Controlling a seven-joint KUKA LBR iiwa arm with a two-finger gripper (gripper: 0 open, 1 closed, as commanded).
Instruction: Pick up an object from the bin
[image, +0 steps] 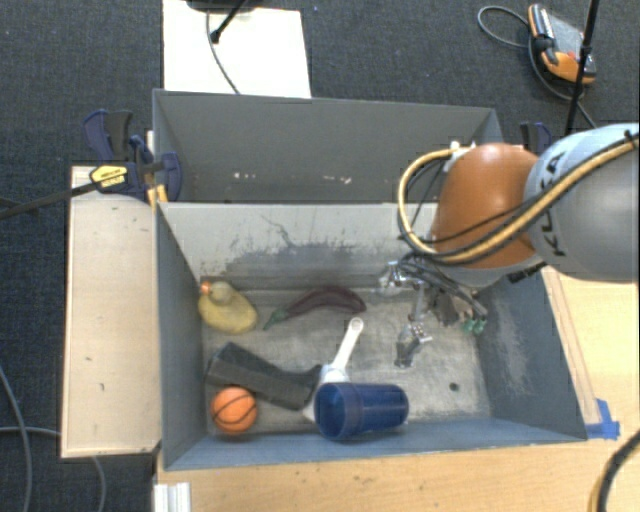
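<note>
- Our gripper (412, 342) hangs over the bare right side of the bin (525, 375); its opening we cannot tell.
- Nearest, leftward: the white stick (346, 346), slanting toward the front wall.

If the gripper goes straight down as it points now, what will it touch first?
Probably the bare bin floor: the gripper hangs right of the white brush and beyond the blue cup, apparently clear of both, though depth is uncertain.

Tool (412, 340) down low, near-vertical
</note>
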